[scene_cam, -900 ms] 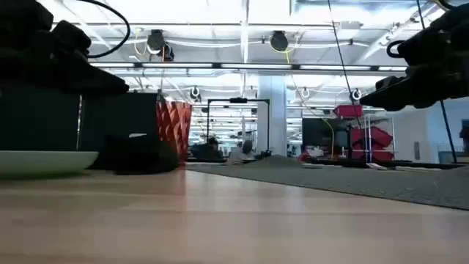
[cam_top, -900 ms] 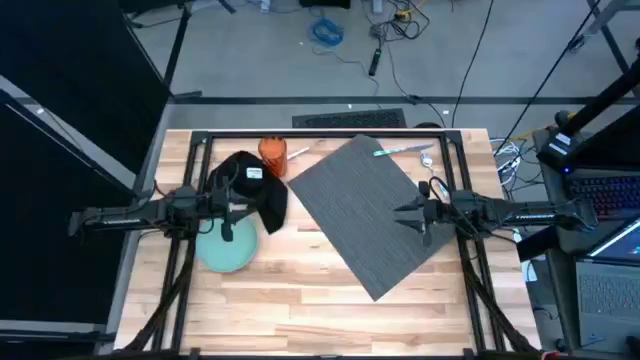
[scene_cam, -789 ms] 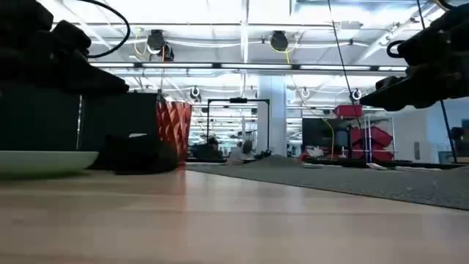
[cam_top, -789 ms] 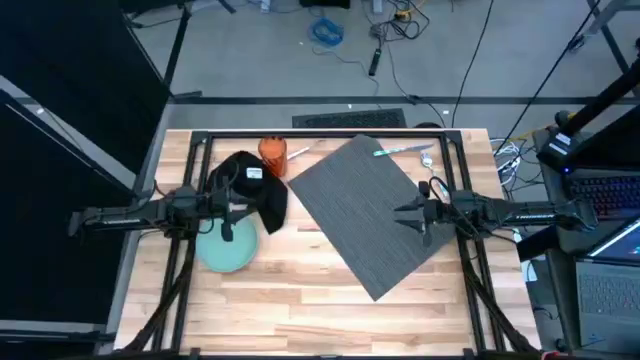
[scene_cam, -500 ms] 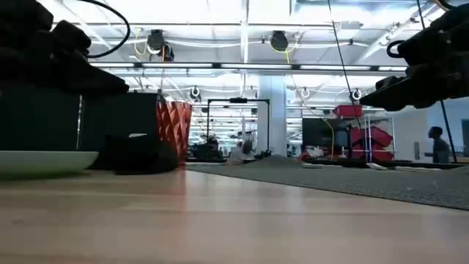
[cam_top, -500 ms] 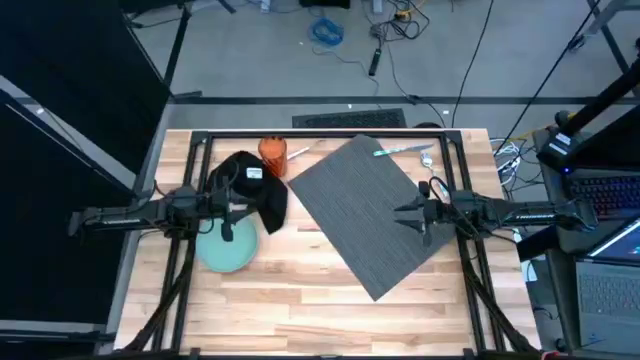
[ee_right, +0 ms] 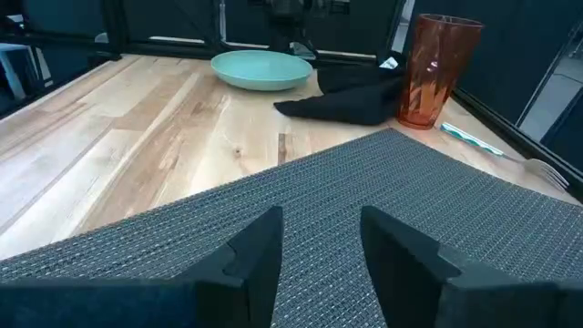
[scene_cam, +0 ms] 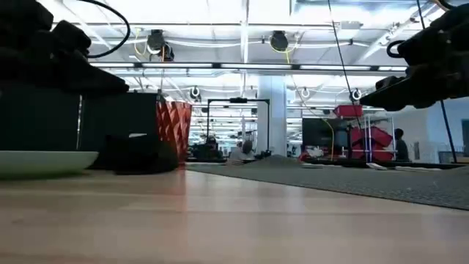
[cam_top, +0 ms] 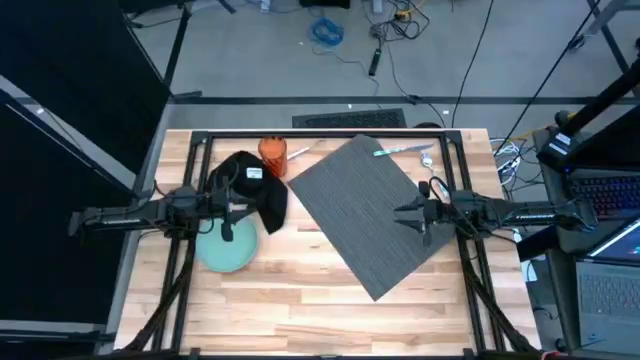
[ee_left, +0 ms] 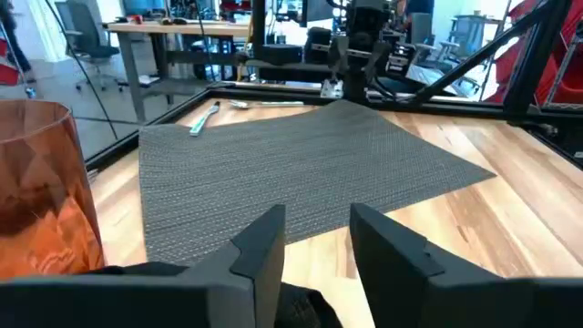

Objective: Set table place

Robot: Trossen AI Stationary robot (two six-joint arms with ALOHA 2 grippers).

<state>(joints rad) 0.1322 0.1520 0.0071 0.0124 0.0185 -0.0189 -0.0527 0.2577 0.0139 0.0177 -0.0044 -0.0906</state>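
Observation:
The dark grey ribbed placemat lies flat and skewed on the wooden table, right of centre. A pale teal plate rests on the table at the left, beside a black napkin and an orange-red cup. My left gripper hovers open above the napkin and plate, pointing toward the placemat. My right gripper hovers open above the placemat's right part. Neither gripper holds anything.
A teal-handled utensil and a spoon lie by the placemat's far right corner. A black metal frame runs around the table. Bare wood lies along the table's near edge.

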